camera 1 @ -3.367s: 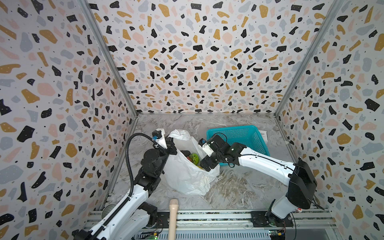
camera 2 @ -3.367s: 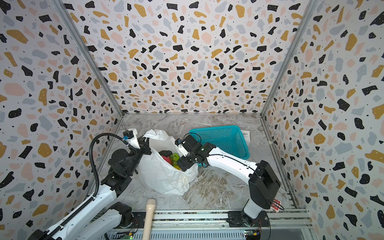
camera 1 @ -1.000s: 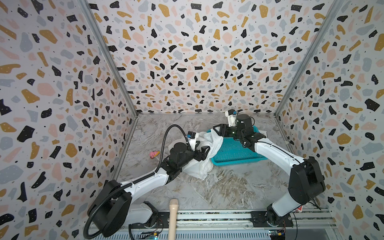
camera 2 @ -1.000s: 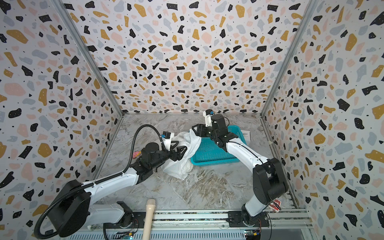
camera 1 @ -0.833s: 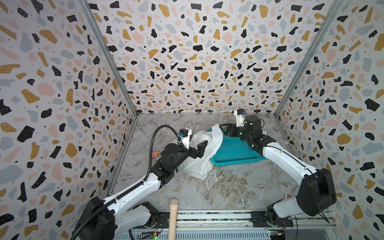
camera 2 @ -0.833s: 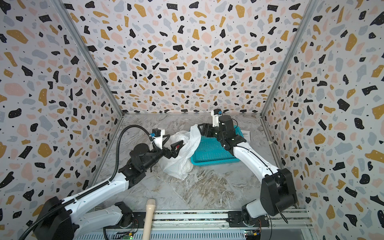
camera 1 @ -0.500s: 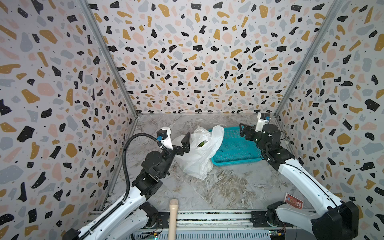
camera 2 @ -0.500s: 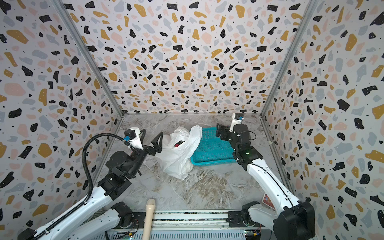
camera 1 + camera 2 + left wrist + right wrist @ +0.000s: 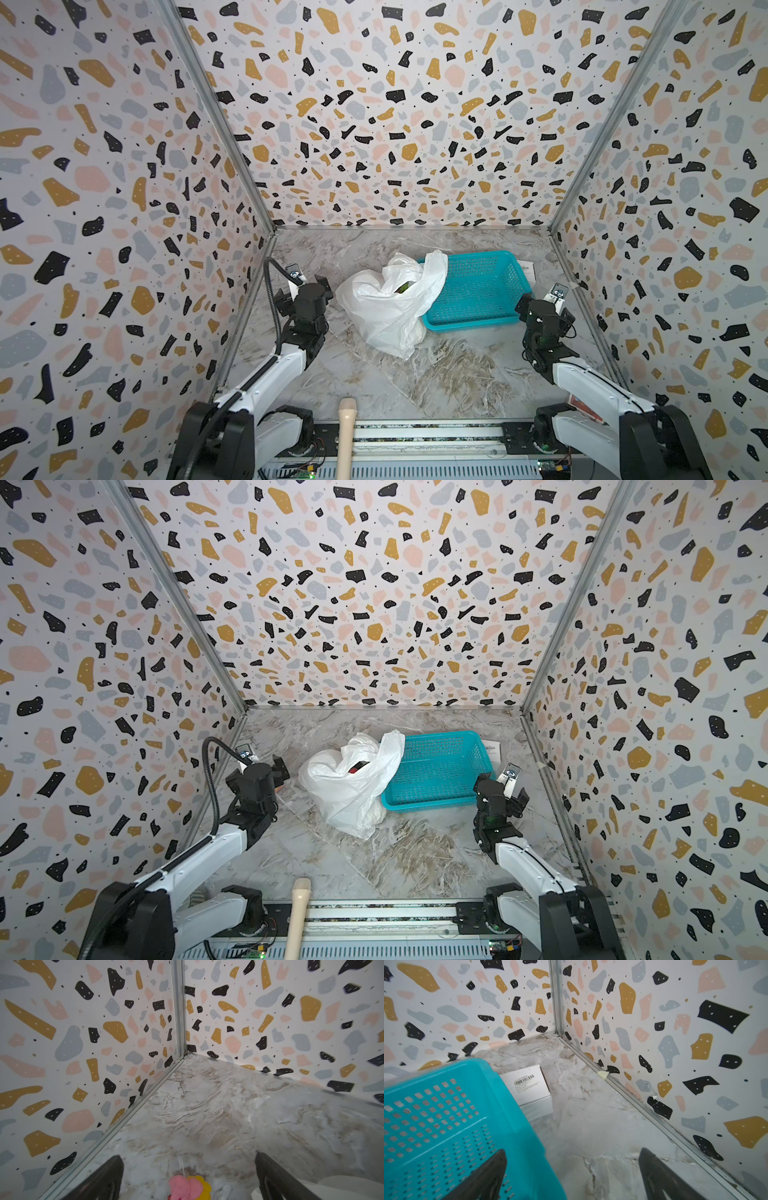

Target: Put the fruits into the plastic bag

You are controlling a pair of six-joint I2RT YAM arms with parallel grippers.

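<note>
Boxed in on three sides by flat white panels: back wall (image 9: 395, 104), left wall (image 9: 83, 208) and right wall (image 9: 685, 208), all printed with terrazzo chips in ochre, pink, grey-blue and black, plus fine dots. Joined at the two rear corners by slim aluminium posts (image 9: 220, 116), with matching metal trim (image 9: 639, 1105) along the base. Peeled up in a small cream flap (image 9: 603, 1074) at the right wall's foot. Floored in glossy marble-look sheet (image 9: 457, 374), grey-white with brown veining, crossed by thin crease lines. Closed off in front by a metal rail (image 9: 415, 432). Lit evenly and softly.
</note>
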